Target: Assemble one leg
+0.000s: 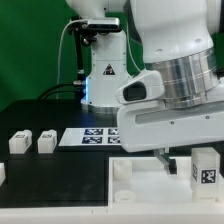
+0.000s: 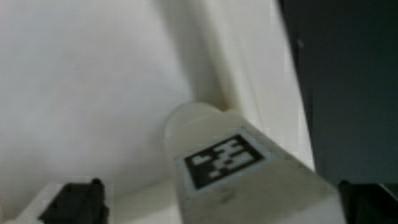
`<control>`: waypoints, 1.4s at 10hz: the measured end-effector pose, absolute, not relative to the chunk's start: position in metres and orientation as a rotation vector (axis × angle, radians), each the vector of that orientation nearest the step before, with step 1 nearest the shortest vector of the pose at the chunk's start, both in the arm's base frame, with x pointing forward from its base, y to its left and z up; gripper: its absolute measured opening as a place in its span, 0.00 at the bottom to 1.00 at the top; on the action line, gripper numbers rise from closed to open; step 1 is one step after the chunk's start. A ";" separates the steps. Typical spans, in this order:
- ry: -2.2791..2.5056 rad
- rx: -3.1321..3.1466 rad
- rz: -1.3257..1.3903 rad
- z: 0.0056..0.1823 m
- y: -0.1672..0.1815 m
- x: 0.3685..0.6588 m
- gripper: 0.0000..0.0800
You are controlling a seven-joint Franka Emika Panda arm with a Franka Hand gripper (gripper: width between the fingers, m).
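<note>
A white leg [image 2: 240, 165] with a black-and-white tag stands between my gripper [image 2: 219, 205] fingers. It lies close to one dark finger [image 2: 365, 203], and a gap separates it from the other finger [image 2: 75, 203]. The jaws are open. The leg stands at a corner of the wide white tray-like piece [image 2: 89, 90], against its raised rim [image 2: 228, 60]. In the exterior view the same leg [image 1: 205, 170] stands at the right, beside my gripper [image 1: 178, 162], over the tray-like piece [image 1: 135, 185]. Two more legs [image 1: 18, 143] [image 1: 45, 142] lie at the exterior view's left.
The marker board [image 1: 90, 137] lies flat on the black table behind the tray-like piece. Another white part [image 1: 2, 175] shows at the exterior view's left edge. The robot base [image 1: 105, 70] stands at the back before a green wall.
</note>
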State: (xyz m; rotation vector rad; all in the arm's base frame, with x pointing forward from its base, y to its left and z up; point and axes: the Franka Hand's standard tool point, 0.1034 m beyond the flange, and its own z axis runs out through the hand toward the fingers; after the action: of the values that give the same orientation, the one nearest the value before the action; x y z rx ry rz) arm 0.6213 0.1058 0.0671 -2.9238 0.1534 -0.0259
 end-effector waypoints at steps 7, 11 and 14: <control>0.947 -2.742 0.067 0.066 0.111 0.624 0.36; 1.856 -2.243 0.182 0.066 0.113 0.626 0.36; 2.081 -2.035 0.231 0.066 0.116 0.627 0.37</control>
State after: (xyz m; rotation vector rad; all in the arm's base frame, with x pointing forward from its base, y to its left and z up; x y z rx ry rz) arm 0.6272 0.1161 0.0657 -2.0351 2.0806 0.2310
